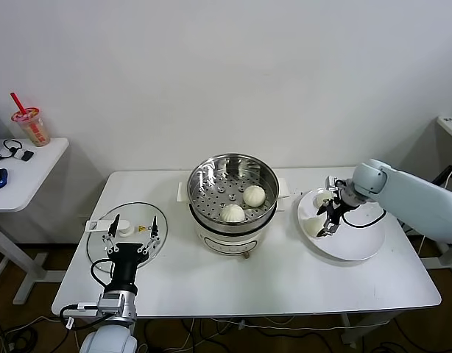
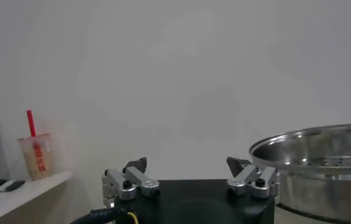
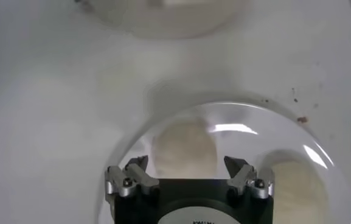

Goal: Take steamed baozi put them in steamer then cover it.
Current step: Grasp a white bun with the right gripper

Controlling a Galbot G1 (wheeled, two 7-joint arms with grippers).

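Observation:
The steamer (image 1: 232,193) stands mid-table with two steamed baozi (image 1: 254,195) (image 1: 232,213) on its perforated tray. Two more baozi (image 1: 322,198) (image 1: 312,225) lie on the white plate (image 1: 361,241) at the right. My right gripper (image 1: 328,215) is open, just above the plate between these two. In the right wrist view one baozi (image 3: 184,148) lies between the open gripper (image 3: 187,165) fingers and the other (image 3: 298,182) to the side. My left gripper (image 1: 134,229) is open and empty above the glass lid (image 1: 138,212). In the left wrist view it (image 2: 187,170) faces the room wall.
The lid has a white handle (image 1: 126,232) and lies at the table's left front. A side table (image 1: 27,165) at the far left holds a drink cup (image 1: 32,126). The steamer's base shows in the right wrist view (image 3: 163,12), beyond the plate rim (image 3: 242,108).

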